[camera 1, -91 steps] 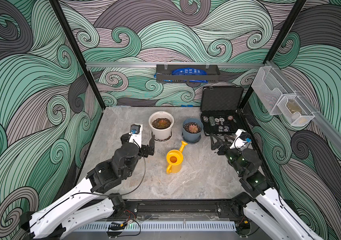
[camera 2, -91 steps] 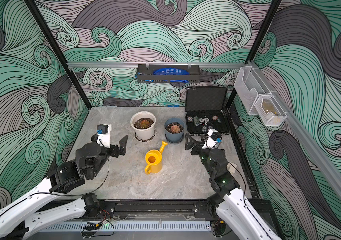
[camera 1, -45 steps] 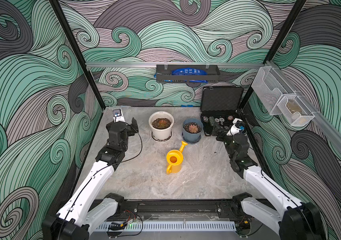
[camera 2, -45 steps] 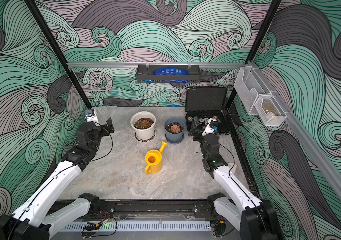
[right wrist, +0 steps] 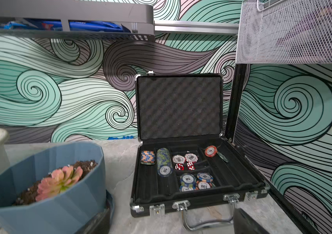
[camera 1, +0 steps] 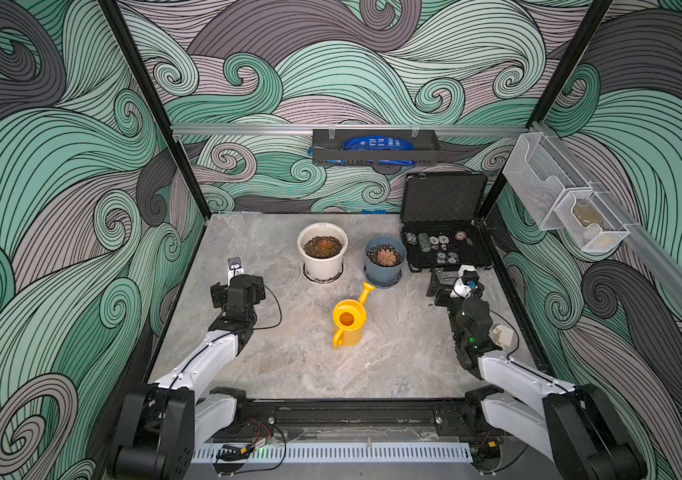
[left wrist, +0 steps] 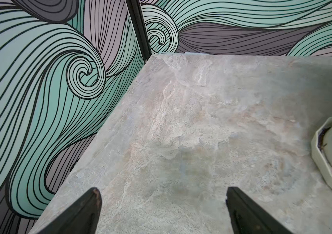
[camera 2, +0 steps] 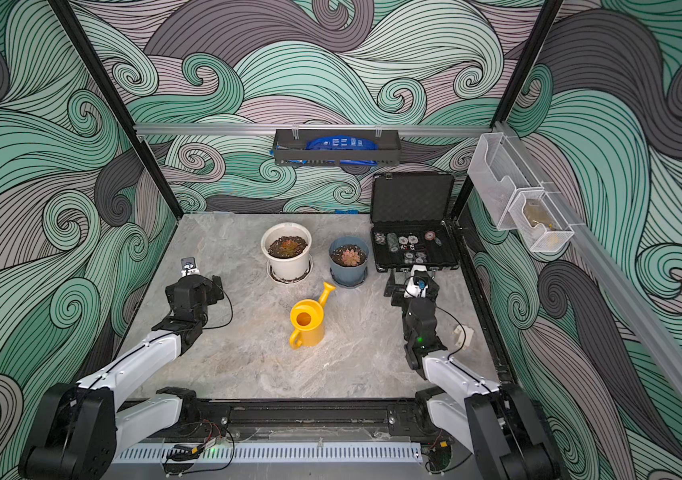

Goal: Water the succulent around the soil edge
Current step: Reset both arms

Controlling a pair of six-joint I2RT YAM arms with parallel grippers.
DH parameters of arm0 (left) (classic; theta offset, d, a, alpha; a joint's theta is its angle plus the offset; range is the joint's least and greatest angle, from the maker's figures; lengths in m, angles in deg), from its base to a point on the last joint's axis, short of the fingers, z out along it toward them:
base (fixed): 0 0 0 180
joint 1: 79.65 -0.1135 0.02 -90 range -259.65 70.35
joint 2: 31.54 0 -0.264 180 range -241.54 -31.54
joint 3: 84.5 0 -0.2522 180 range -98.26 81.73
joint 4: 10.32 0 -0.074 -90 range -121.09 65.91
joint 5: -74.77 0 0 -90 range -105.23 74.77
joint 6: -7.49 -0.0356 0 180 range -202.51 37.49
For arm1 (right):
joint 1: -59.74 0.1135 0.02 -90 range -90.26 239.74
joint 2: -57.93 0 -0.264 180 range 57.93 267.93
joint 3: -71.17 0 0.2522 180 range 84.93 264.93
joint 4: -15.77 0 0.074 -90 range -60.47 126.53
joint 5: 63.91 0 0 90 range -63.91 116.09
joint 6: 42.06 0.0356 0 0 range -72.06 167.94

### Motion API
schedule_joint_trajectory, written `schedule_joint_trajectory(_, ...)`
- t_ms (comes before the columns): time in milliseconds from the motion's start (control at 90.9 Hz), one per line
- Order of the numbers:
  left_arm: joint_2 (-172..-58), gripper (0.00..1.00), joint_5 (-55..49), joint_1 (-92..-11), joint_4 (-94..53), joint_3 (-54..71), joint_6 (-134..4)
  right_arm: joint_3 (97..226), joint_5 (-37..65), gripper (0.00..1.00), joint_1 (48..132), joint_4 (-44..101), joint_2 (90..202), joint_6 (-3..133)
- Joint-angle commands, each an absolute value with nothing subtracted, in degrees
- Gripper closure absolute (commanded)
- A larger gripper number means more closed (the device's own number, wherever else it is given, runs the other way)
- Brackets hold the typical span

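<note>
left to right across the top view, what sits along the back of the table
white pot holding the succulent → blue-grey pot → open chip case. The yellow watering can stands nearer the robot, spanning the gap between the pots, so it is left out.

succulent (camera 1: 323, 246): red-orange, tips perhaps greenish | soil edge (camera 1: 309, 248): dark brown | tall pot (camera 1: 322, 266): white | short pot (right wrist: 59, 208): blue-grey | second rosette (right wrist: 59, 180): pink, yellow-green heart | watering can (camera 1: 349, 328): yellow | table (camera 1: 281, 365): grey marbled, beige veins | walls (camera 1: 60, 174): teal, mint, mauve-grey swirls, black lines | case (right wrist: 179, 105): black, dimpled foam
</note>
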State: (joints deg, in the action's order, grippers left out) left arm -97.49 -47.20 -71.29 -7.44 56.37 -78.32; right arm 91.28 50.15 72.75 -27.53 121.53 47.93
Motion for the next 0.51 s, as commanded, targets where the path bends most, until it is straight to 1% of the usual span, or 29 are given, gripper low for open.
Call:
schedule_joint_trajectory(0, -99.1, 0.01, -49.8, -70.8, -1.3, 56.9, -80.2, 90.8, 49.8, 0.01, 72.2, -41.2, 124.2, 43.3)
schedule_joint_trajectory(77, -100.8, 0.03, -49.3, -70.6, 3.3, 59.3, -80.8, 91.4, 48.7, 0.01, 71.8, -42.0, 127.3, 43.7)
schedule_joint_trajectory(187, -102.8, 0.02, -47.6, -70.3, 7.9, 60.6, -82.1, 90.5, 47.6, 0.01, 71.2, -47.4, 132.0, 44.5)
schedule_joint_trajectory(253, -104.0, 0.01, -46.1, -70.4, 10.9, 60.8, -82.9, 89.9, 44.5, 0.01, 70.0, -50.6, 134.9, 44.9)
schedule_joint_trajectory(352, -106.7, 0.01, -43.7, -70.7, 13.4, 59.8, -84.2, 89.1, 38.7, 0.01, 67.4, -57.4, 139.8, 45.5)
schedule_joint_trajectory(495, -107.9, 0.01, -39.3, -73.7, 16.6, 60.5, -81.2, 87.6, 35.6, 0.01, 64.0, -69.2, 148.6, 48.8)
